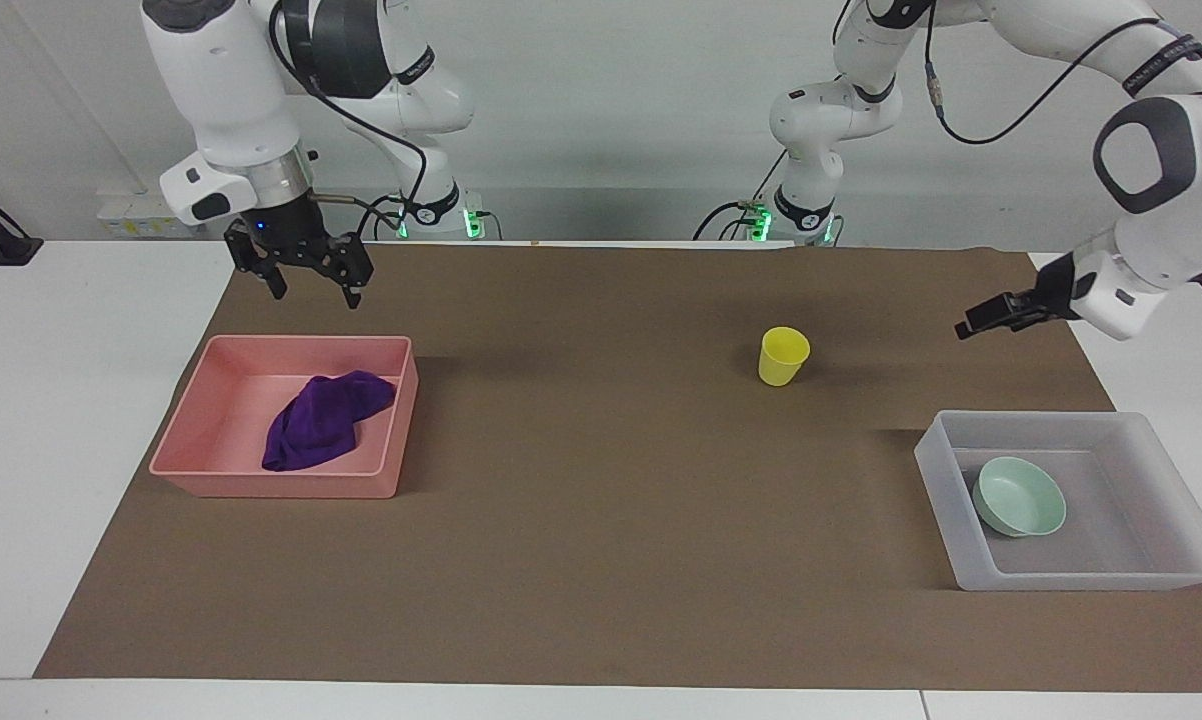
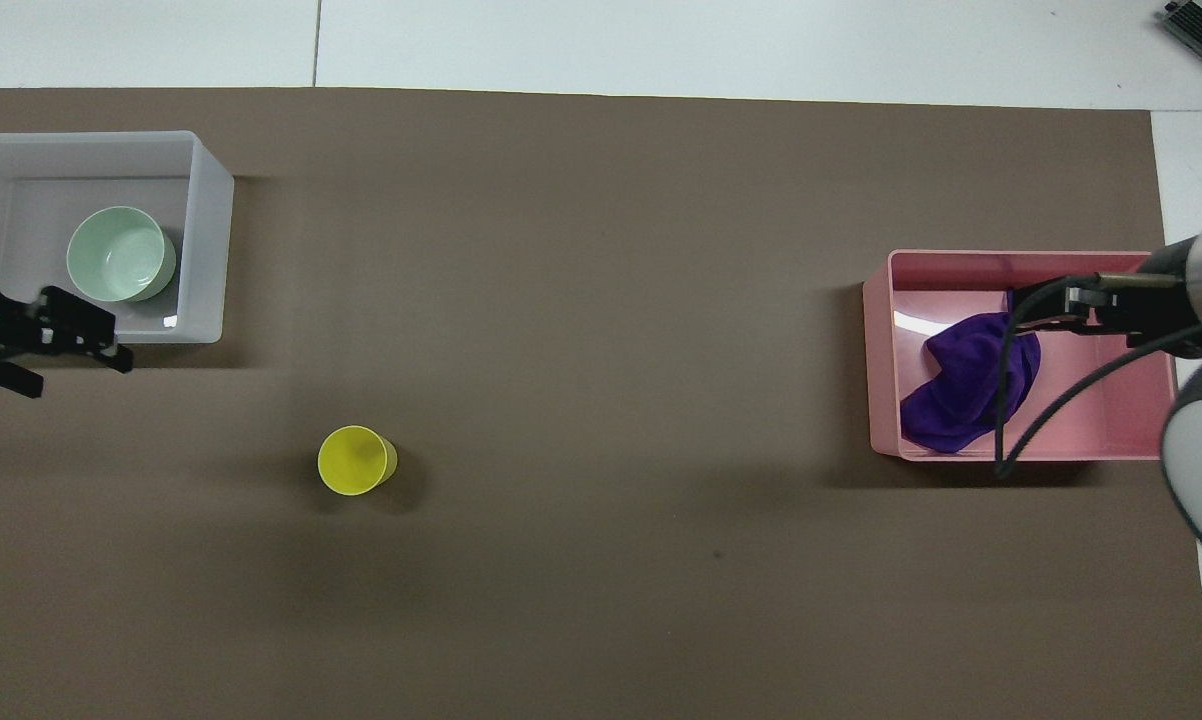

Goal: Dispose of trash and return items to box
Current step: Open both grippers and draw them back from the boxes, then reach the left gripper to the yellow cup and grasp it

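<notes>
Right gripper [image 1: 307, 282]: I've got it up in the air over the pink bin, fingers spread apart, holding nothing.
Left gripper [image 1: 971, 327]: raised over the brown mat [image 1: 601, 520], robots' side of the box [image 1: 936, 470] (I cannot tell if its fingers are apart or together).
Purple cloth [image 1: 323, 418]: crumpled inside the pink bin.
Green bowl [image 1: 1019, 497]: upright in the box.
Yellow cup [image 1: 783, 356]: I see it standing alone on the surface, well apart from the box, nearer the robots.
</notes>
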Controlling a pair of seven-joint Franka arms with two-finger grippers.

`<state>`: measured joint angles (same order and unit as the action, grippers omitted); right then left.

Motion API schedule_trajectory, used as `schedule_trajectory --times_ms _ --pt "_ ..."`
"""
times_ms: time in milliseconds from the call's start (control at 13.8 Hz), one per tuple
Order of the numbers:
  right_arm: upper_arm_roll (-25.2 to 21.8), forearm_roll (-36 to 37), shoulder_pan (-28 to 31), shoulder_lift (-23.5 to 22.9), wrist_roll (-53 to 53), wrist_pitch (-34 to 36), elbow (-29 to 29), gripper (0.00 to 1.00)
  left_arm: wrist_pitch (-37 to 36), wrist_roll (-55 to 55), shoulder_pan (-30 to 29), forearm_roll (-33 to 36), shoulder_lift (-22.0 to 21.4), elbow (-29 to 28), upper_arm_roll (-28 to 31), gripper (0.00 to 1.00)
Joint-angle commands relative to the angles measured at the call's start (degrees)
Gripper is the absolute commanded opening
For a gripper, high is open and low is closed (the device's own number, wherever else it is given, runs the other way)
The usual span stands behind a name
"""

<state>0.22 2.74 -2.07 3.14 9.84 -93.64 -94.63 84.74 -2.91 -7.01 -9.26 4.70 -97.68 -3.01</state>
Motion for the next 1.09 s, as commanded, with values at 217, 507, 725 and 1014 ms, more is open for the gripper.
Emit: schedule_trajectory --times_ms 217,507,725,1014 --pt "-0.92 -2.12 1.36 0.90 -3.78 8.48 5.34 1.00 22.35 -3.84 12.70 -5.33 -17.88 -35.35 0.81 1.00" --pt "-1.01 -1.95 1.45 3.10 -4.65 7.50 1.29 1.00 37.85 -9.40 17.38 -5.24 -13.85 -41.97 0.81 0.96" --pt "-1.10 -1.95 2.07 3.10 -6.15 7.42 1.20 1.00 38.56 -9.40 16.59 -5.24 -13.49 -41.53 0.90 0.69" --pt "-1.10 -1.86 2.59 3.19 -6.41 6.98 0.85 1.00 38.92 -9.75 16.59 -5.24 -11.38 -41.10 0.90 0.00"
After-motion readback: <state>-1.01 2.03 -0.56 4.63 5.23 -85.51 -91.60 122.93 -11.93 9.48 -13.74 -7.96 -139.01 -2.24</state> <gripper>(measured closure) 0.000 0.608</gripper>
